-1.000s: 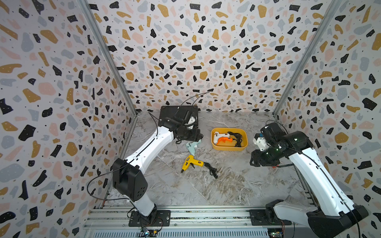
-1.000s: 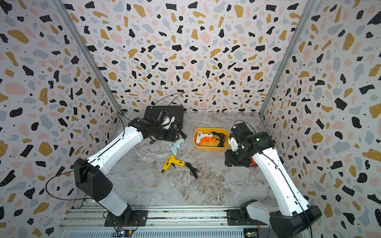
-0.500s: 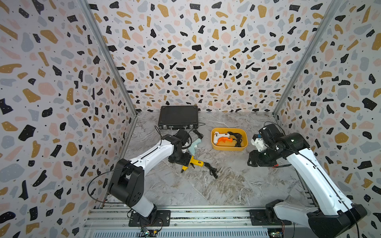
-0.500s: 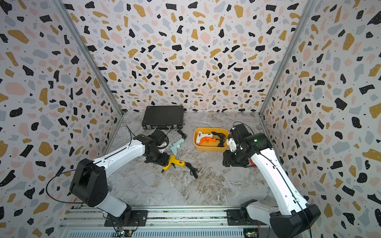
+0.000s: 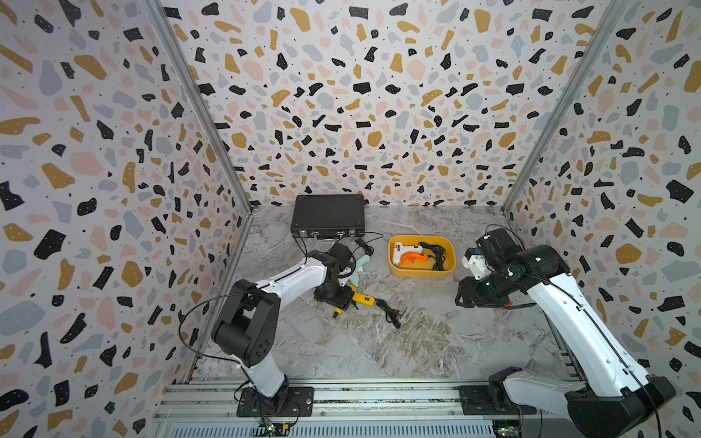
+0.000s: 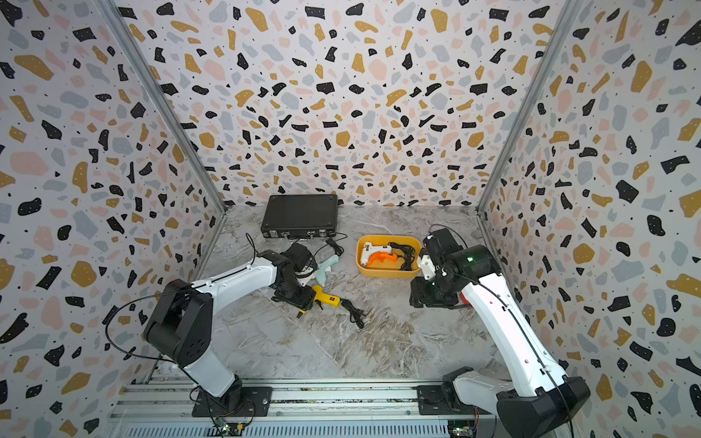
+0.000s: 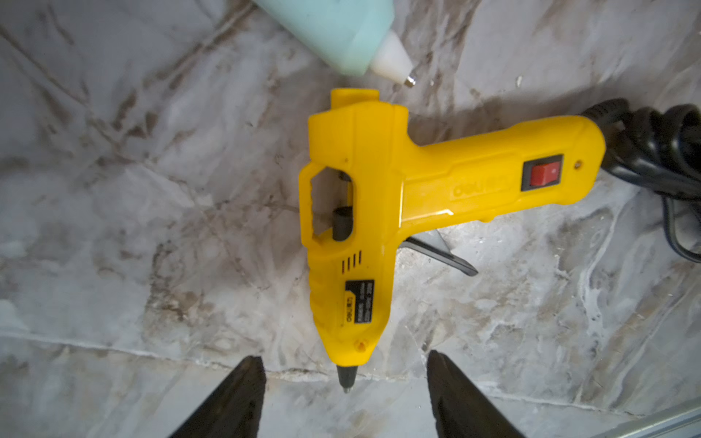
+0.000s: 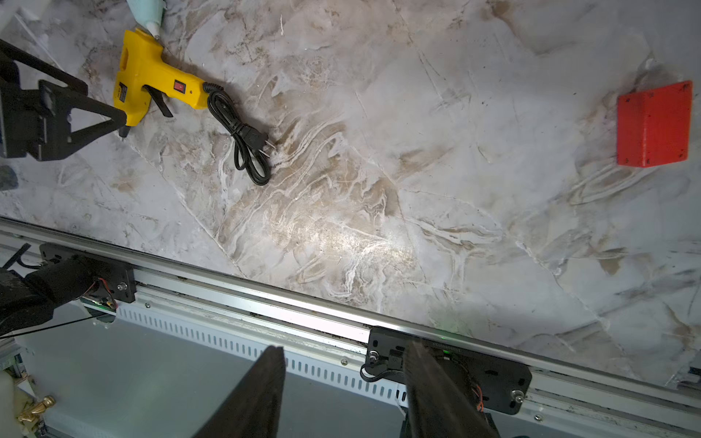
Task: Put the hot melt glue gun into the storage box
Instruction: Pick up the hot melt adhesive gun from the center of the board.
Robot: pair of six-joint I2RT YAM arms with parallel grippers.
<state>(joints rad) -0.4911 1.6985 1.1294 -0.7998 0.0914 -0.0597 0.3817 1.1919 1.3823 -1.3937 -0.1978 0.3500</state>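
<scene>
Looking through the left wrist camera, I have the yellow hot melt glue gun lying flat on its side on the marble tabletop, red switch up, its black cord bunched off the end of the handle. My left gripper hangs low over it with the jaws spread apart, one dark finger on each side of the nozzle tip, gripping nothing. A pale teal glue gun lies just beside the yellow one, its tip near the back of the yellow barrel. In both top views the yellow gun is out on the table, apart from the storage box, which stands further back toward my right arm and already holds a white and orange glue gun with its cord. My right gripper hangs above the table to the right of the box, jaws parted and empty
</scene>
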